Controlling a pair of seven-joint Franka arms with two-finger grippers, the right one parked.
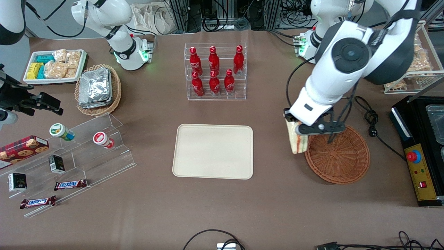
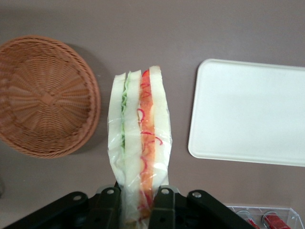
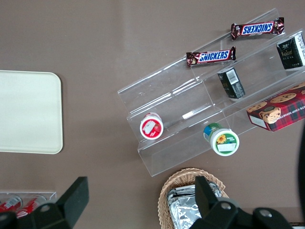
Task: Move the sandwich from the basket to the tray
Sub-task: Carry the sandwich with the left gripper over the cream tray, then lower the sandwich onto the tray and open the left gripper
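Note:
My left gripper [image 1: 295, 129] is shut on the sandwich [image 1: 298, 142], a plastic-wrapped wedge of pale bread with orange-red and green filling. It hangs in the air above the table between the basket and the tray, beside the basket's rim. In the left wrist view the sandwich [image 2: 139, 133] sticks out from between the black fingers [image 2: 163, 205]. The reddish-brown wicker basket [image 1: 341, 158] holds nothing; it also shows in the left wrist view [image 2: 43, 95]. The cream-beige tray [image 1: 213, 151] lies bare at the table's middle and shows in the left wrist view [image 2: 250, 112] too.
A clear rack of red bottles [image 1: 215, 71] stands farther from the front camera than the tray. A black appliance [image 1: 421, 149] and a cable [image 1: 373, 121] lie beside the basket. A tan basket of foil packets [image 1: 97, 88], a white snack tray [image 1: 55, 66] and a clear stepped stand [image 1: 73, 159] lie toward the parked arm's end.

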